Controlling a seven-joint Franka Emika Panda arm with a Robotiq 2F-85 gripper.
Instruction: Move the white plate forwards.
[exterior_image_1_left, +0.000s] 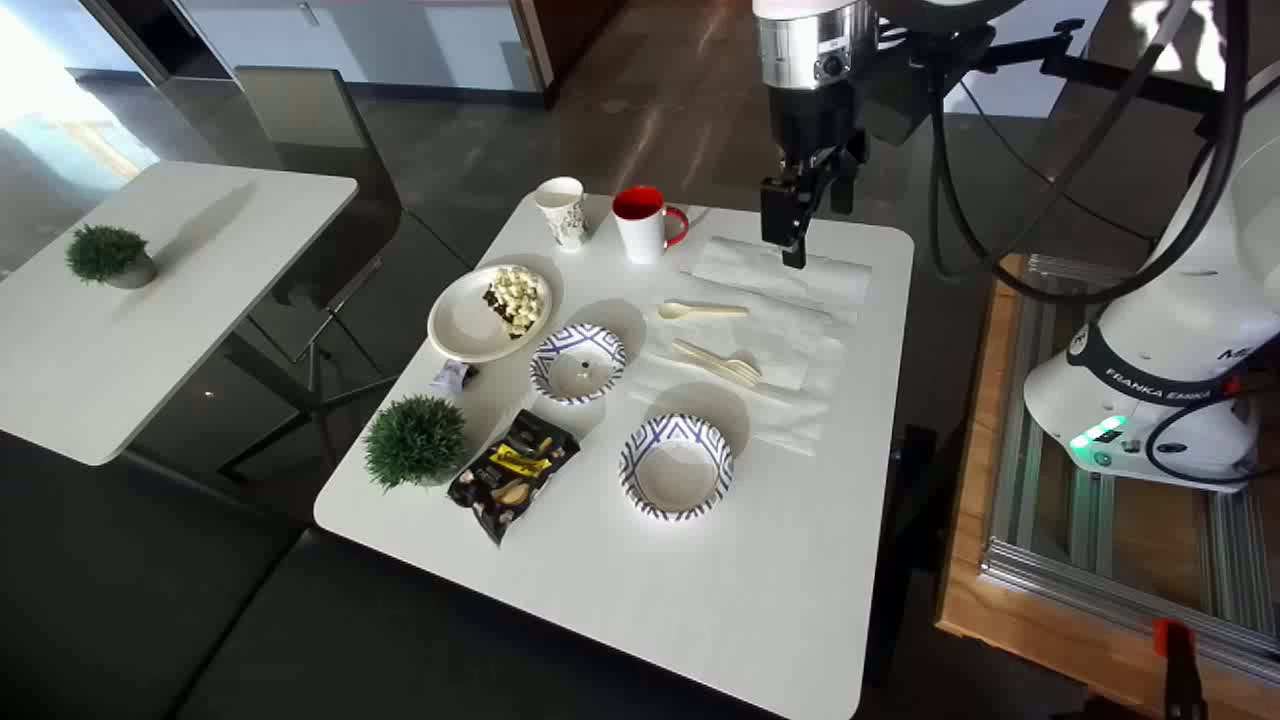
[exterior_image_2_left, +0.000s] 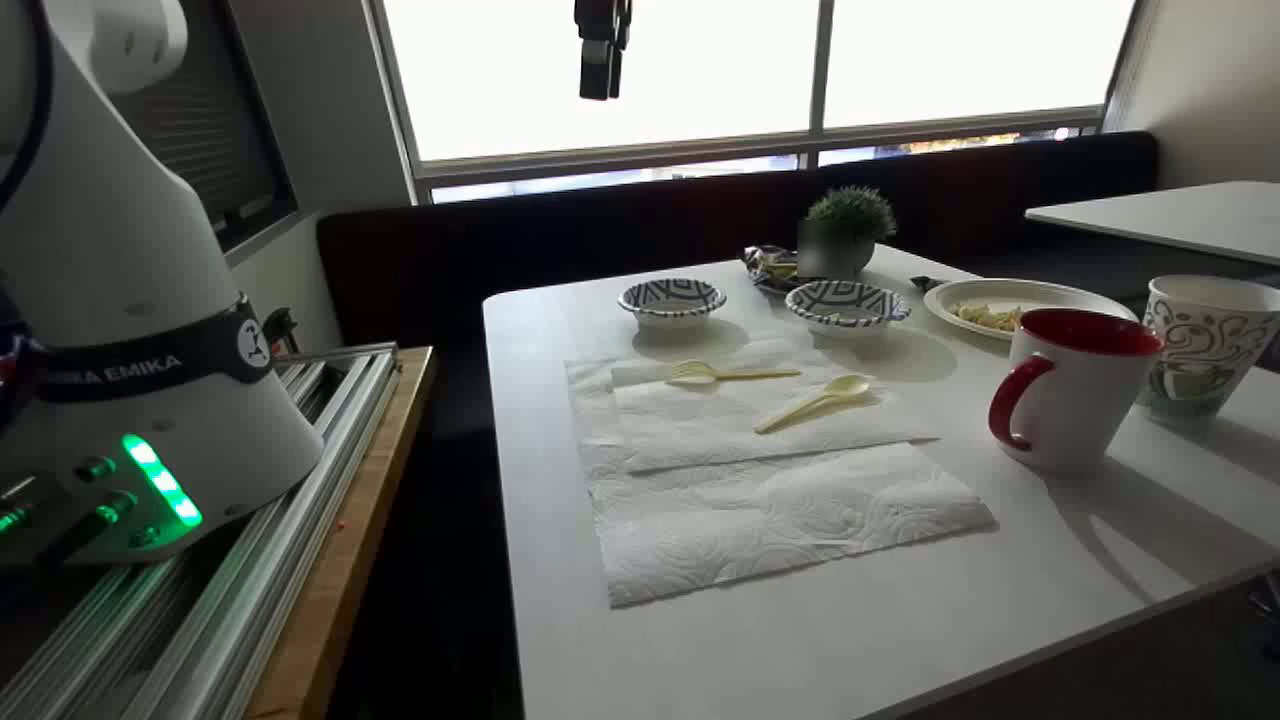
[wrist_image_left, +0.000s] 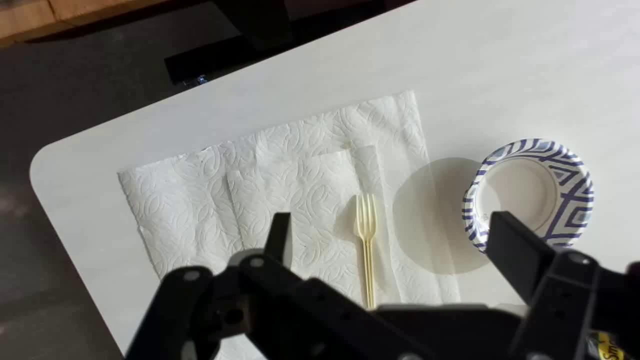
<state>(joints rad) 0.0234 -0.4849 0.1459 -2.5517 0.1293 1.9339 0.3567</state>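
The white plate (exterior_image_1_left: 462, 322) lies flat at the far side of the table from the robot base, with pale yellowish pieces and some dark bits of food on one side of it. It also shows in an exterior view (exterior_image_2_left: 1085, 298), partly behind the red and white mug. It is out of view in the wrist view. My gripper (exterior_image_1_left: 818, 228) hangs high above the paper towels, well apart from the plate. It also shows against the window in an exterior view (exterior_image_2_left: 600, 85). In the wrist view my gripper (wrist_image_left: 392, 232) has its fingers wide apart with nothing between them.
A patterned bowl (exterior_image_1_left: 578, 364) stands beside the plate, another (exterior_image_1_left: 676, 468) nearer the robot. The red and white mug (exterior_image_1_left: 642, 228) and paper cup (exterior_image_1_left: 563, 215) stand near the plate. A plant (exterior_image_1_left: 415, 440), snack bag (exterior_image_1_left: 515, 472), spoon (exterior_image_1_left: 700, 311) and fork (exterior_image_1_left: 720, 362) lie around.
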